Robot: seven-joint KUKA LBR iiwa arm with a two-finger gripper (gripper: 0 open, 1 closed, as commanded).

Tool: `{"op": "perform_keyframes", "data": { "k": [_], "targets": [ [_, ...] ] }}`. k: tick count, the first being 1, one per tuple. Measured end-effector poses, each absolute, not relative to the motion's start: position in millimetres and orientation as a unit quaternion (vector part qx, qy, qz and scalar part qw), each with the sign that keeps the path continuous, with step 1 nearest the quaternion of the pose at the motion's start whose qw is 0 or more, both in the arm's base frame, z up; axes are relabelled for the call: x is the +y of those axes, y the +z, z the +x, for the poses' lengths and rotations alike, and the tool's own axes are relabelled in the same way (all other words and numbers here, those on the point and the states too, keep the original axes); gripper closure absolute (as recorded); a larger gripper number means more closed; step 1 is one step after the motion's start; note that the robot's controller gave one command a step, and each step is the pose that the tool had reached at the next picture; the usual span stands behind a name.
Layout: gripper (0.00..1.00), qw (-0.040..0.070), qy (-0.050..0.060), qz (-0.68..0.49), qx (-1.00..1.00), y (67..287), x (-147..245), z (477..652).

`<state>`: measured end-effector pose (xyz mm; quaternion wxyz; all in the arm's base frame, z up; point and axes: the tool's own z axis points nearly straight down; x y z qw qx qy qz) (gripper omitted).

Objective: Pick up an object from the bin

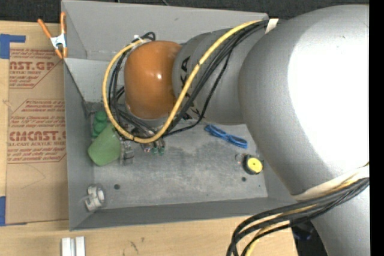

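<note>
Small silver metal fitting (93,198) is seen in the lower-left corner of the bin (192,186). Just above it, a light green plastic piece (103,147) lies against the left wall. It is the nearest thing to the arm's tip, just beside it, below the orange wrist cover (150,78). The jaws are hidden under that cover; spread or pressed together cannot be told. Nothing is seen lifted, so the pick is judged not yet done, with grasp and lift left. Further right, a blue strip (227,136) and a yellow disc (252,165) are left well apart.
</note>
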<state>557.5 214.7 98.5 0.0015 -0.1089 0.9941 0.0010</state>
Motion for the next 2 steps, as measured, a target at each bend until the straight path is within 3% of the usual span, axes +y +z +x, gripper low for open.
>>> {"op": "perform_keyframes", "data": {
  "k": [2],
  "targets": [
    [1.00,0.003,0.001,-0.109,0.994,190.5,216.3,559.7]
  ]
}}
